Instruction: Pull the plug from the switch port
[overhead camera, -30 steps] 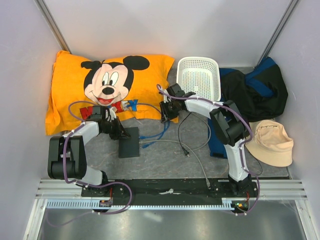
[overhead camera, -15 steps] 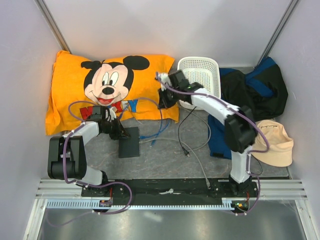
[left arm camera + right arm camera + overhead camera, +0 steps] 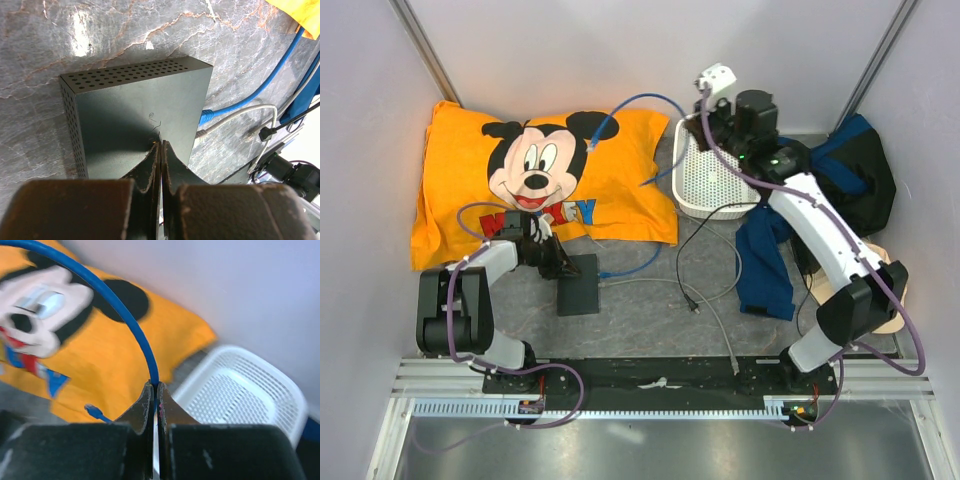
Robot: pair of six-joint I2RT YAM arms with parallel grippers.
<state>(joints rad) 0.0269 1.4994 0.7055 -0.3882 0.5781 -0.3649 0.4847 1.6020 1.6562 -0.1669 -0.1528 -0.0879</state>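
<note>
Anchoring seems to be the job of the left gripper [image 3: 160,142]. Its fingers are pressed together on nothing, tips bearing down on the top of the switch port [image 3: 135,115], which lies flat toward the counter's near-left corner, so the box should not slide under a tug. At its socket edge a blue plug [image 3: 206,116] sits seated beside a grey plug [image 3: 200,134]. The right gripper [image 3: 155,387] pinches a blue cable [image 3: 115,300] high over the far edge by the white basket [image 3: 240,351], with a loose blue connector [image 3: 92,411] hanging below. Whether that cable runs to the seated plug I cannot tell.
</note>
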